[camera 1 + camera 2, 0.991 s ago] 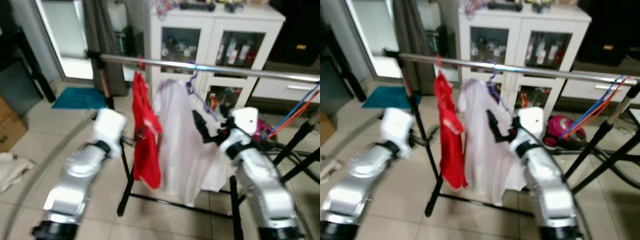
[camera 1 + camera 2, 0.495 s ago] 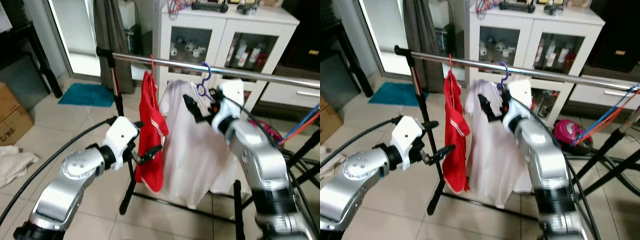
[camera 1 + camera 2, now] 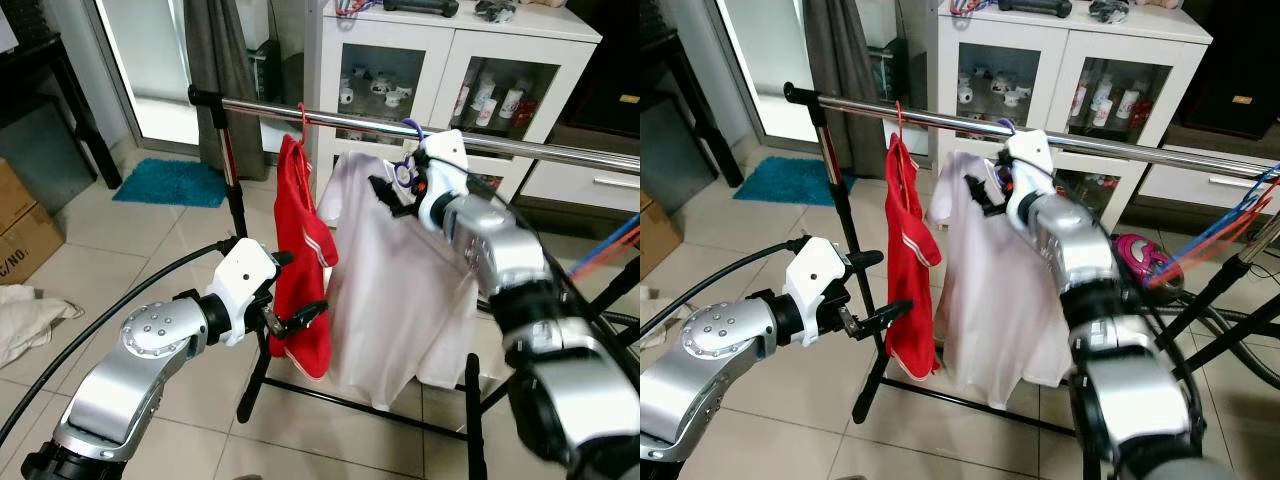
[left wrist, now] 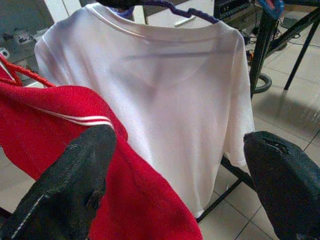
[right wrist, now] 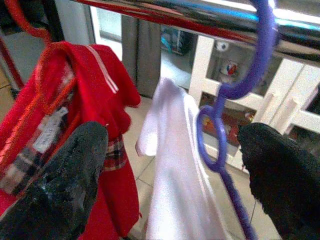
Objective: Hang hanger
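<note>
Silver right arm reaches up, open right pincer (image 5: 170, 165) by purple hanger (image 5: 240, 85) (left pincer (image 4: 175, 175) open too).

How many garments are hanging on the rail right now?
2: a red shirt toward the rail's left end, and a white shirt on a purple hanger right beside it.

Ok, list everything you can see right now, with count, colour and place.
Rail: one, chrome, across the view.
Purple hanger: one, hooked over the rail.
White T-shirt: one, on the purple hanger.
Red shirt: one, on the rail, left of the white one.
Cabinet: one, white, glass doors, behind the rail.
Mat: one, teal, floor at left.
Cardboard box: one, brown, far left.
Left hand: open, by the red shirt.
Right hand: open, at the purple hanger.
</note>
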